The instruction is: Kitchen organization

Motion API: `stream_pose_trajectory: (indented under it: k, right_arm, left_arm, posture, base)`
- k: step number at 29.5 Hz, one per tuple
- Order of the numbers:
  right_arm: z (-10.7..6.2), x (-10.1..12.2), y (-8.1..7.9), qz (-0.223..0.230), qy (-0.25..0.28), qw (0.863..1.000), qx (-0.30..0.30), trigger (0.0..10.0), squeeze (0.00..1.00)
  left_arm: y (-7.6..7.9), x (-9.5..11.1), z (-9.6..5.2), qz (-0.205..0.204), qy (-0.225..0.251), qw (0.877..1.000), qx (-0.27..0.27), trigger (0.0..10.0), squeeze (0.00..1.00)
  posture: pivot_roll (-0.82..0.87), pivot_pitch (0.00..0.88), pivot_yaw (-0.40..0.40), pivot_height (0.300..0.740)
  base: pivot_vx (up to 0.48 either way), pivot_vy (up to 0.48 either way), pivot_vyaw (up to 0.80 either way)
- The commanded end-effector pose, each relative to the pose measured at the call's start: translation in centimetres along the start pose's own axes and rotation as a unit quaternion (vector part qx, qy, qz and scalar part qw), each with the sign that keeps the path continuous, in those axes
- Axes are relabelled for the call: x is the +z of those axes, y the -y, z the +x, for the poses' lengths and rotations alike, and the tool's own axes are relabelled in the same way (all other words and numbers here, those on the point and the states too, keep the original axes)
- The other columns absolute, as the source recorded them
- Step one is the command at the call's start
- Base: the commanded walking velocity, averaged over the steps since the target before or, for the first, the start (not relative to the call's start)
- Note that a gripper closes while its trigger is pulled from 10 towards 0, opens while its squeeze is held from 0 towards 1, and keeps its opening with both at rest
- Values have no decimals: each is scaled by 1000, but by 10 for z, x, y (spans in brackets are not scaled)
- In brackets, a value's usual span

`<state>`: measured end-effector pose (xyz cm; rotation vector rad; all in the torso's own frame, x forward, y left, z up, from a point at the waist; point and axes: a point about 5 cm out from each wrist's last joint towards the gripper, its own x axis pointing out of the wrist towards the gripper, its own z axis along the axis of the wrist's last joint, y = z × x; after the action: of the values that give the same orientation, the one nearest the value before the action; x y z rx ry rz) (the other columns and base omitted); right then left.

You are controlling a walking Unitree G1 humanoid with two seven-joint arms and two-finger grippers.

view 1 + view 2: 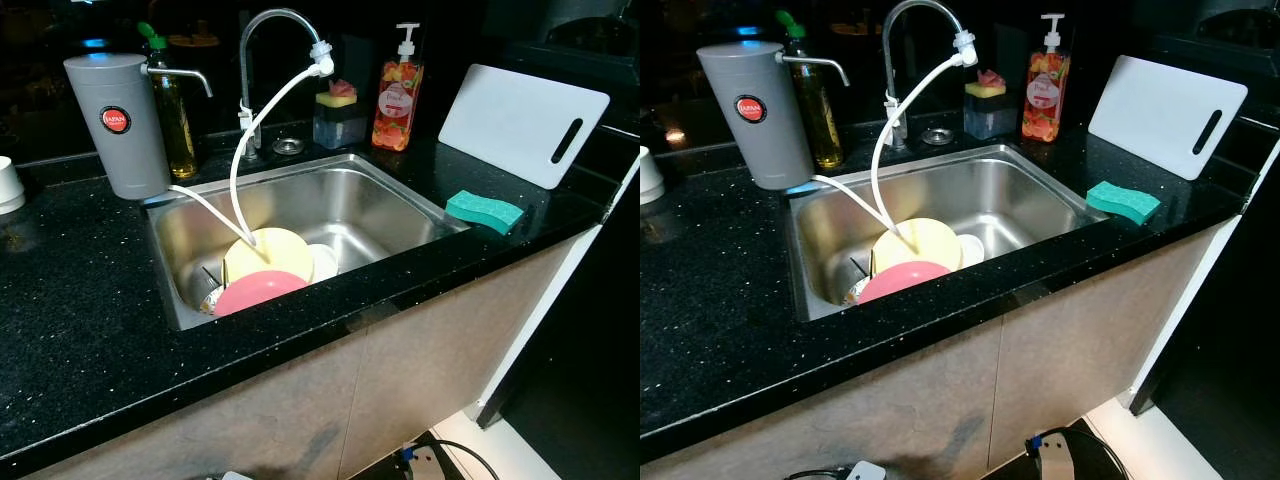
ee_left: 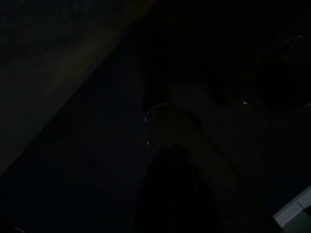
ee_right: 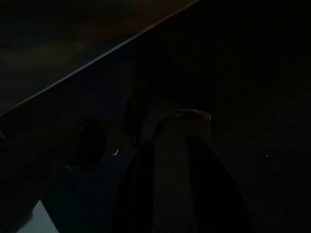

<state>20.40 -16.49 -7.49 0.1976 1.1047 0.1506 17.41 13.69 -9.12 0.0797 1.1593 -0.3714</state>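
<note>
Two plates, yellow plate [image 1: 268, 252] and pink plate [image 1: 258, 292], lean in the sink [image 1: 400, 205] under the faucet [image 1: 275, 40], awaiting washing; your sponge [image 1: 484, 210] rests right of the sink. Both grippers hang in shade; I cannot tell their spread.

Below the counter [image 1: 80, 330] you see beige cabinet doors [image 1: 420, 380], and a black cable [image 1: 1080, 450] curls on my right arm, above the pale floor [image 1: 520, 455] at their foot. Near the lower edge of the right eye view, a small white part of my left arm shows in front of the cabinet. Behind the counter, the background is dark.
</note>
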Motion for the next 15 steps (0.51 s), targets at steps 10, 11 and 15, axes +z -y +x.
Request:
stream_pose_trajectory:
  k: [10,11,15]
  right_arm:
    - [-1,7,1,-28,36,999,8,10000,0]
    - [-1,8,0,-22,43,999,15,10000,0]
    - [0,16,-4,-2,50,999,14,10000,0]
  left_arm:
    - [0,3,1,7,10,1000,20,10000,0]
    - [0,3,0,5,13,1000,22,10000,0]
    - [-2,6,0,1,19,999,28,10000,0]
  posture:
    - [-20,45,-12,740]
    - [-20,45,-12,740]
    - [-21,38,-14,740]
  base:
    - [0,0,0]
    - [0,0,0]
    - [0,0,0]
